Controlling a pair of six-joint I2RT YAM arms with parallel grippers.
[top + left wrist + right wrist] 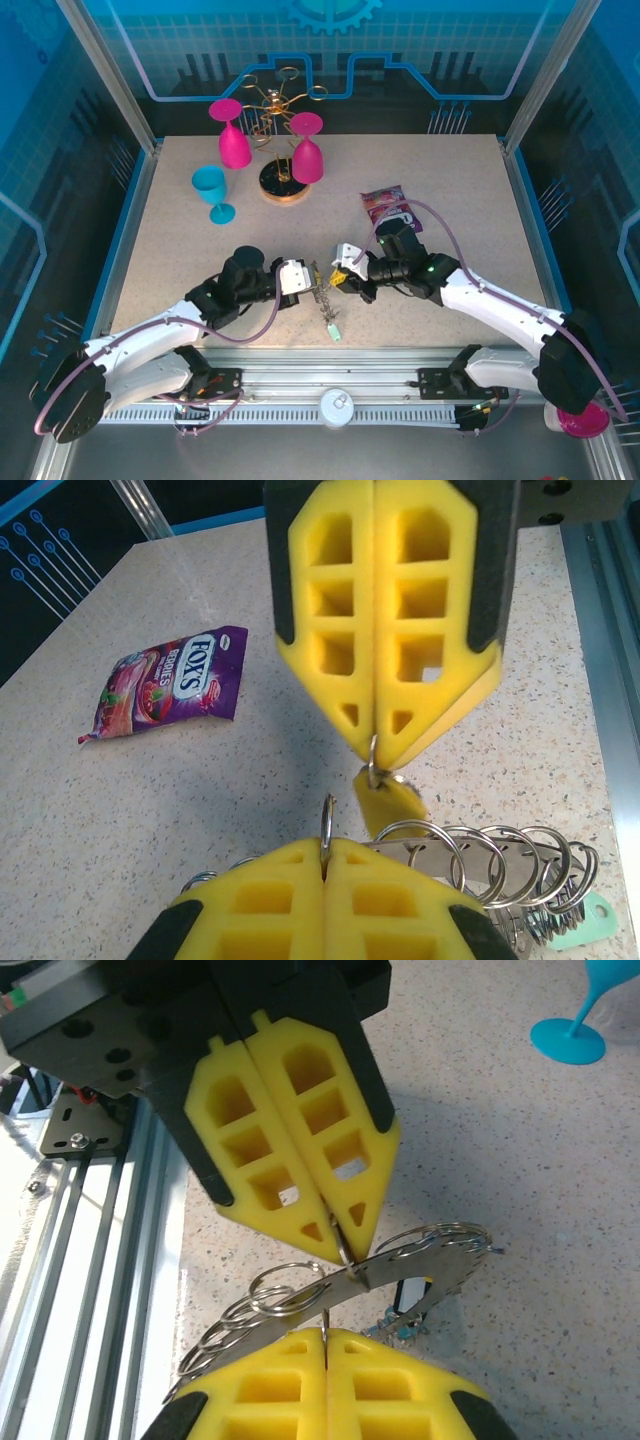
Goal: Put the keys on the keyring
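The keyring (322, 292), a flat grey metal hoop edged with wire loops, hangs between both grippers near the table's front edge. My left gripper (304, 279) is shut on one of its wire loops (326, 828), which stands up from between the yellow pads (250, 900). My right gripper (341, 275) is shut on the small ring of a key with a yellow tag (389, 800), just above the hoop (470, 865). A pale green tag (586, 924) hangs at the hoop's near end. A black-tagged key (409, 1298) lies under the hoop (430, 1260).
A purple candy bag (386, 208) lies behind the right arm. Two pink goblets (232, 135) (306, 148), a blue goblet (212, 192) and a gold wire rack (278, 130) stand at the back left. The aluminium rail (330, 385) runs along the near edge.
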